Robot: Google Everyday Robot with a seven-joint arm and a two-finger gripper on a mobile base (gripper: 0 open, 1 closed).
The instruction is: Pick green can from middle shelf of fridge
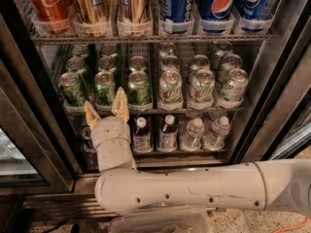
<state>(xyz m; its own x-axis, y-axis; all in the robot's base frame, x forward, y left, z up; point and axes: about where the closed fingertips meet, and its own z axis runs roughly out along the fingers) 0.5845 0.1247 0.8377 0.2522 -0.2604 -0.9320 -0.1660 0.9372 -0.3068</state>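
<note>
Cans in dark green fill the three lanes at the left end of the middle shelf (180,111) of the fridge (29,130). The front-row green can (104,85) of the centre lane stands upright at the shelf's front edge, close beside its green neighbours. White cans (170,87) take the lanes toward the right end.

The gripper (106,109) sits just below that front edge, near the left corner and in line with the can. Its fingers (120,103) point forward, toward the fridge, spread wide, with nothing between them.

The can is probably light if empty and moderately weighty if full. Its thin wall is stiff enough for a firm pinch but would dent under hard squeezing. The surface looks smooth and, being chilled, may be slick.

The best hold seems to be mid-body, with one pad on each side of the cylinder. The grip should sit above the low front lip and below the silver rim. Gaps to the neighbouring cans look narrow, so the fingers need to slide in cleanly.
</note>
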